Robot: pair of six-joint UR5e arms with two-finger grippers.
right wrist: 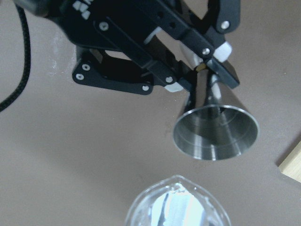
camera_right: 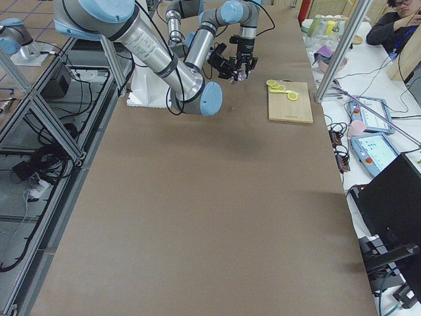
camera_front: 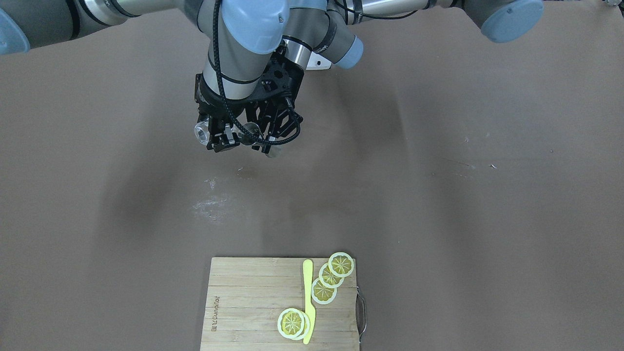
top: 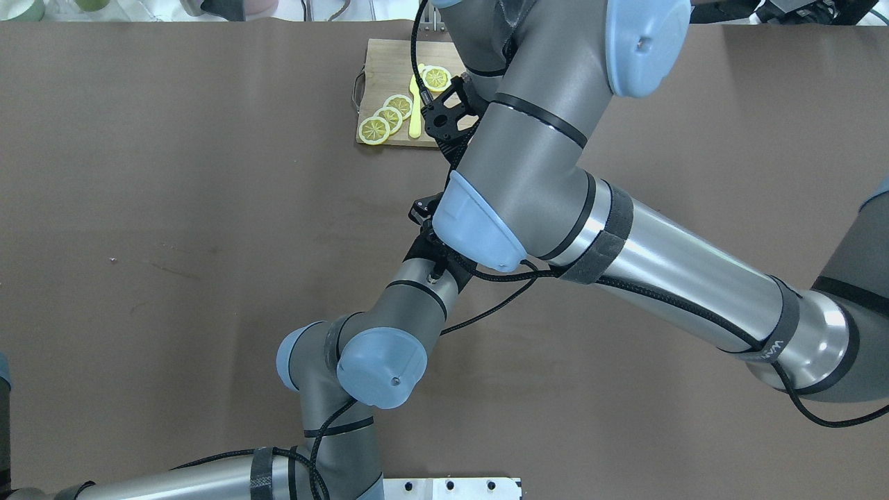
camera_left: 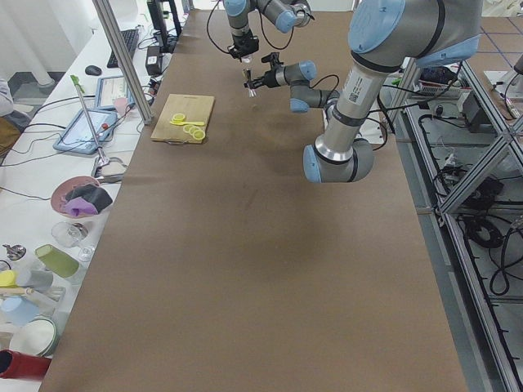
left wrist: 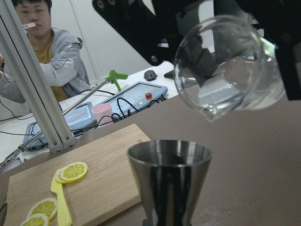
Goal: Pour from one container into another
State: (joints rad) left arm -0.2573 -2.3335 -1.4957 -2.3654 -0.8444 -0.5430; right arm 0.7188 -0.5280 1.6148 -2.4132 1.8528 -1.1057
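Brown table (camera_front: 438, 195). Bamboo cutting board (camera_front: 243, 302) at the operators' edge. Both arms meet well apart from the board, nearer the robot. Right gripper (camera_front: 217, 139) clamped on the clear glass tumbler (left wrist: 225, 70), which is tipped with its mouth angled down. Left gripper (right wrist: 201, 71) pinched on the waist of the steel jigger (left wrist: 169, 181), upright, mouth up, just beneath the tumbler's lip (rims near, not touching). On the board: lemon slices (camera_front: 324, 291) and a yellow knife (camera_front: 308, 302).

Crowded: left tool (camera_front: 263, 141), right tool (camera_front: 215, 137) close together; bare table (camera_front: 438, 195) around; cutting board (camera_front: 243, 302) well apart.
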